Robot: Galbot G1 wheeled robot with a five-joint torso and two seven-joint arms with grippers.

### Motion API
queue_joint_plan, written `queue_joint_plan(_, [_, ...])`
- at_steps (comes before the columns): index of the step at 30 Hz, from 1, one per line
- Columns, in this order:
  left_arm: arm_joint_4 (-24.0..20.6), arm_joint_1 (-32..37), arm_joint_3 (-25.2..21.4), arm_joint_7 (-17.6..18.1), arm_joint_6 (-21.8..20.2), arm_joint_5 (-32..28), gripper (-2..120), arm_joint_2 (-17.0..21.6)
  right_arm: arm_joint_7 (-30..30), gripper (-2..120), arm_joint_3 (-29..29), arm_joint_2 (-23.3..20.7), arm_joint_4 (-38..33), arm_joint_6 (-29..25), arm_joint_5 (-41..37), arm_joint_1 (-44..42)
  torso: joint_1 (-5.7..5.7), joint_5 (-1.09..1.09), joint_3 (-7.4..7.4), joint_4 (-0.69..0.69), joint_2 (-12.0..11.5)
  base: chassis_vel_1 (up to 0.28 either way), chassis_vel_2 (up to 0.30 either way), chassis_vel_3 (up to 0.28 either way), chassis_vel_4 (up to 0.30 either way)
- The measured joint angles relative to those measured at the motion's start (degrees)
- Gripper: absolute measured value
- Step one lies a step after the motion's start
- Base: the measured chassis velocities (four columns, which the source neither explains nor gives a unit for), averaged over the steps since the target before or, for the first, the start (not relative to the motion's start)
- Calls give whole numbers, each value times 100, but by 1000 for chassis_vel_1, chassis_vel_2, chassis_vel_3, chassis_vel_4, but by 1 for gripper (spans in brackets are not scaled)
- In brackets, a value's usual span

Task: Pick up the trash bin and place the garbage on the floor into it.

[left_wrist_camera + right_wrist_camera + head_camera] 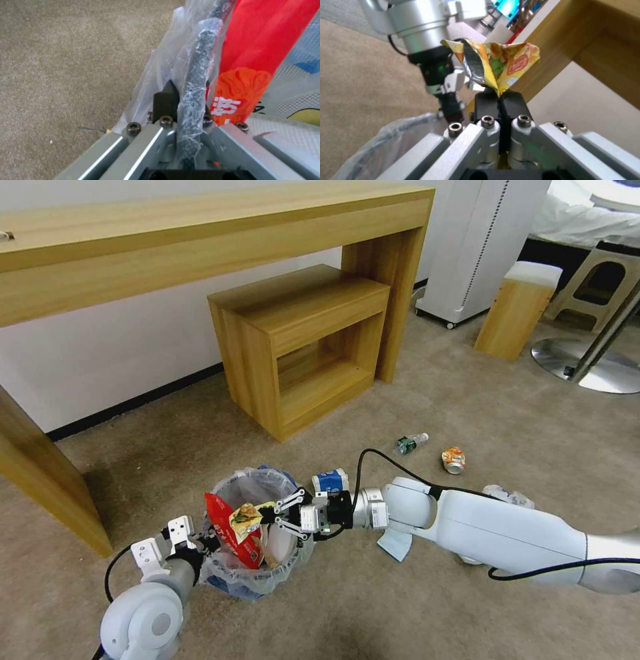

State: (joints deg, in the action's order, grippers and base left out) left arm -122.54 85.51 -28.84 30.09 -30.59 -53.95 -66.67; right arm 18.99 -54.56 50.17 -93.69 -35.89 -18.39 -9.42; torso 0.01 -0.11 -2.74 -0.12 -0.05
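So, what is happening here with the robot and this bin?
The robot is collecting litter from the carpet. Its left end effector is shut on the rim of the trash bin, holding it. The right end effector is shut on a crumpled yellow wrapper and holds it over the bin's opening. A red package is already inside. A small bottle, an orange can and a blue-white cup lie on the floor.

Left tool (200, 543) clamped low at left; right tool (267, 515) pinched closed, arm outstretched.
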Motion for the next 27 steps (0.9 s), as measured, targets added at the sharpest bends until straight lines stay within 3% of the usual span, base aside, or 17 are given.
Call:
queue_joint_plan(11, [-58, 11, -2, 6, 0, -14, 0, -5, -101, 3, -123, 105, 210, -52, 177, -58, 0, 0, 0, 0, 0, 0, 0, 0, 0])
queue_joint_plan(14, [-93, 11, -3, 11, 0, -33, 0, -6, -120, 19, -182, 163, 279, -52, 203, -70, 0, -1, 0, 0, 0, 0, 0, 0, 0])
queue_joint_plan(27, [-138, 19, 31, 7, -3, -41, 0, -22, -190, 62, -236, 342, 579, -75, 353, -121, 0, 0, 0, 0, 1, 0, 0, 0, 0])
